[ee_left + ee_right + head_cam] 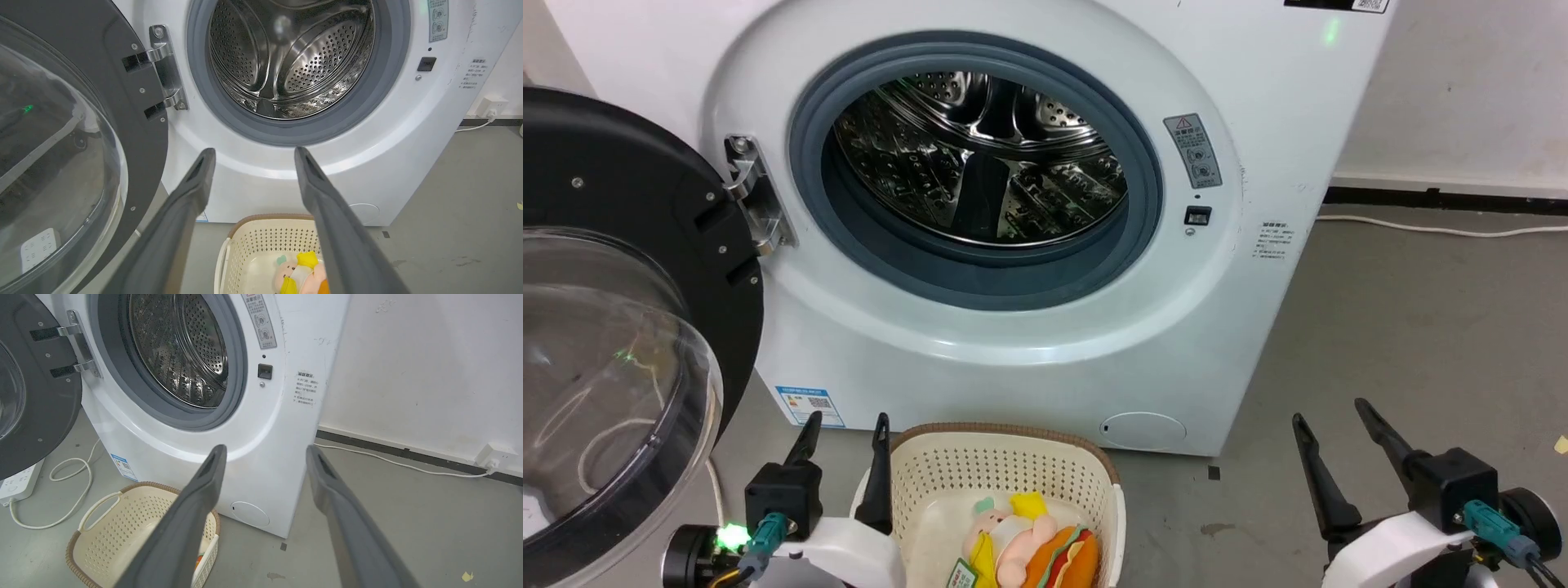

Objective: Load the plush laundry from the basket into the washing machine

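While the pink doll [1005,539] and orange bun plush [1074,565] lie in the basket [1005,430] before the washing machine [1029,359], the head view shows left gripper [848,418] and right gripper [1329,411] with fingers apart. Left wrist view: door [143,102] swung open, steel drum [310,61] beyond. Right wrist view: power strip [18,484] near the basket.

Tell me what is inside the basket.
A pink doll with yellow parts and an orange striped bun plush lie together in the basket. They hide the bottom beneath; its near end is cut off.
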